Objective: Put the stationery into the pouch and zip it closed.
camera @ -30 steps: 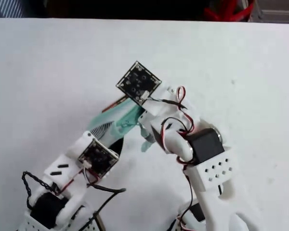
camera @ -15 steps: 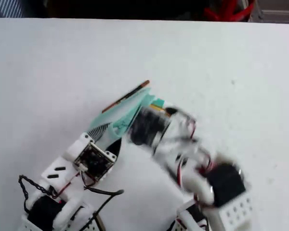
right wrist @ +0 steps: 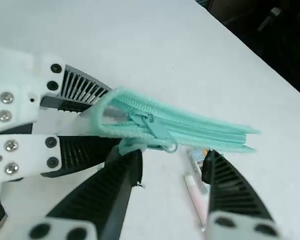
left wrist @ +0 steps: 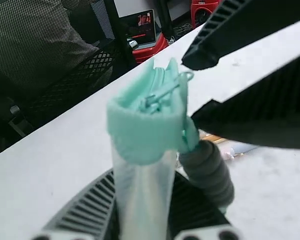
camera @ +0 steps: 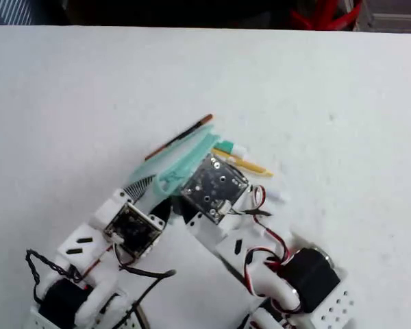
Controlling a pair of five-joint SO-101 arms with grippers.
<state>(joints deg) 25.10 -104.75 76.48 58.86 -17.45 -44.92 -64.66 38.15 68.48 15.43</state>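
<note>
A mint-green zip pouch (camera: 185, 163) lies slanted on the white table. My left gripper (camera: 149, 190) is shut on the pouch's near end (left wrist: 142, 127). The zipper pull (right wrist: 159, 137) sits at that held end (right wrist: 115, 107), next to the left gripper (right wrist: 101, 119). My right gripper (right wrist: 173, 157) is open just below the pull, its black fingers (left wrist: 250, 107) close beside the pouch. A brown pencil (camera: 179, 137) lies along the pouch's far side. A yellow pen (camera: 245, 163) and a white-and-green marker (camera: 231, 148) lie beside its other side. A labelled marker and a white pen (right wrist: 196, 189) show between the right fingers.
The right arm's wrist board (camera: 214, 185) hangs beside the pouch, to its right. A small white piece (camera: 277, 195) lies by the yellow pen. Red objects (camera: 325, 14) stand beyond the table's far edge.
The right arm has swung back from above the pouch's far end toward the near side, uncovering the pencil and pens. The left arm still holds the pouch.
</note>
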